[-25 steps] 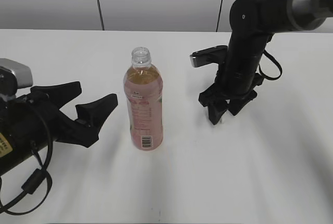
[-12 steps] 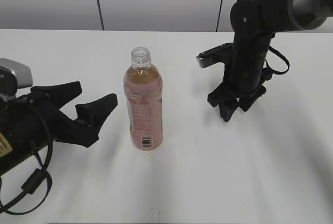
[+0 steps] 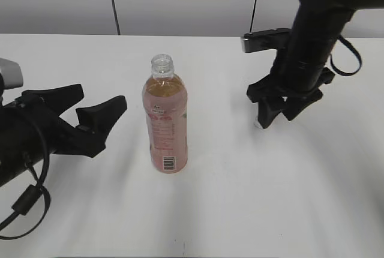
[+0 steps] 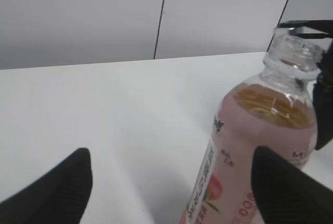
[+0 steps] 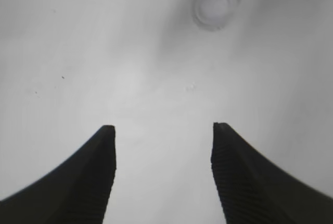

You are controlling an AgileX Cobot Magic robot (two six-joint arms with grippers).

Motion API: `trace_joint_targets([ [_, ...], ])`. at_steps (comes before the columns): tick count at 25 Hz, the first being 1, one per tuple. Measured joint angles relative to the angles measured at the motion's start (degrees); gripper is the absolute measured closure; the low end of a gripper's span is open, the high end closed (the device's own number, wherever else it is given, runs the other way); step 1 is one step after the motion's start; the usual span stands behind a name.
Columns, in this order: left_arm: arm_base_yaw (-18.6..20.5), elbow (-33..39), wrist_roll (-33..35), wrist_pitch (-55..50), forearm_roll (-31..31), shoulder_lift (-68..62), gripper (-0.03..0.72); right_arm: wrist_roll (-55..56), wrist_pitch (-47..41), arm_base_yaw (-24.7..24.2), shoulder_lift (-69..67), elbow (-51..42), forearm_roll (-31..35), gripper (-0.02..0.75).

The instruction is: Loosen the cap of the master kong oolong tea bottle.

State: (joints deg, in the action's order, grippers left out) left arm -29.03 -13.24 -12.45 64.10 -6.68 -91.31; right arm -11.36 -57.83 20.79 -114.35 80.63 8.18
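The master kong oolong tea bottle [image 3: 165,120] stands upright mid-table, amber tea inside, pink label, its threaded neck [image 3: 162,65] bare. It also shows in the left wrist view [image 4: 260,146]. The white cap [image 5: 214,6] lies on the table, apart from the bottle; in the exterior view the cap [image 3: 257,124] shows as a small white spot by the right gripper's tip. My left gripper [image 3: 102,99] is open and empty, left of the bottle, which stands by its right finger [image 4: 281,187]. My right gripper [image 3: 277,117] is open and empty above the table, the cap just beyond its fingers [image 5: 104,182].
The white table [image 3: 240,198] runs back to a grey panelled wall [image 3: 180,0]. The right arm [image 3: 312,36] stands tall right of the bottle. Nothing else lies on the table.
The right arm has moved right and up, away from the bottle, its gripper open. The left gripper has drawn back slightly to the left. The bottle has not moved.
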Motion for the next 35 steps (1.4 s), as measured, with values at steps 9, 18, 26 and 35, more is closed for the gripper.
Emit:
trace_joint_targets([
  [9,0.04,-3.91,0.0,-32.39,1.88,16.93,0.134,0.81,0.0,-6.19,16.34,-13.43,0.49,0.3],
  [18,9.49,-20.72,0.16,-81.63,5.86,34.3,0.137,1.87,-2.71,-6.19,29.15,-20.43,0.56,0.3],
  [26,20.19,-22.76,5.78,-110.25,9.14,55.75,0.137,4.86,-6.88,-6.19,45.22,-28.61,0.45,0.3],
  [35,20.37,-22.81,4.92,-127.37,4.31,71.95,0.146,9.18,-11.77,-6.19,63.69,-29.16,-1.46,0.3],
])
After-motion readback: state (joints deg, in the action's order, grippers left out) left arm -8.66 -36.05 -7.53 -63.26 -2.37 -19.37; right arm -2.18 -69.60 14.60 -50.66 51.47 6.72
